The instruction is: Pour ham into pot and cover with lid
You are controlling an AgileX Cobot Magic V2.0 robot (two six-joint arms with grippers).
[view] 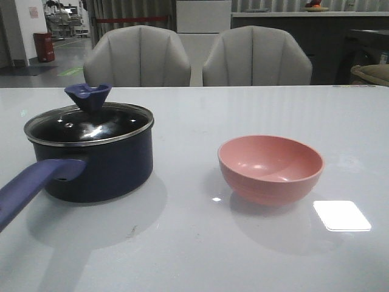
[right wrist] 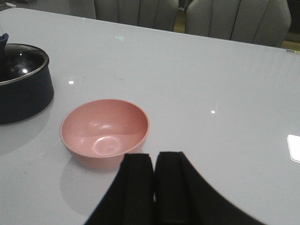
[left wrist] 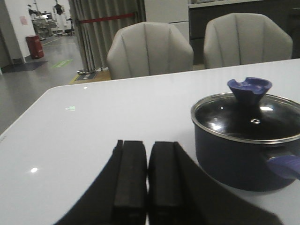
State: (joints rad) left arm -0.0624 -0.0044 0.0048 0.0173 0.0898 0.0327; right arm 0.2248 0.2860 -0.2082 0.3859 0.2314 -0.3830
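The dark navy pot (view: 100, 167) stands on the left of the table, its purple-blue handle (view: 33, 185) pointing toward the near edge. The glass lid (view: 90, 125) with its blue knob (view: 88, 96) sits on the pot. No ham shows; the lid hides the pot's inside. The pink bowl (view: 270, 167) on the right holds nothing. My left gripper (left wrist: 148, 145) is shut with nothing in it, held away from the pot (left wrist: 243, 150). My right gripper (right wrist: 153, 157) is shut on nothing, just short of the bowl (right wrist: 104, 129). Neither gripper appears in the front view.
Two grey chairs (view: 140, 58) (view: 258, 58) stand behind the table's far edge. A bright light patch (view: 341, 215) lies on the white tabletop right of the bowl.
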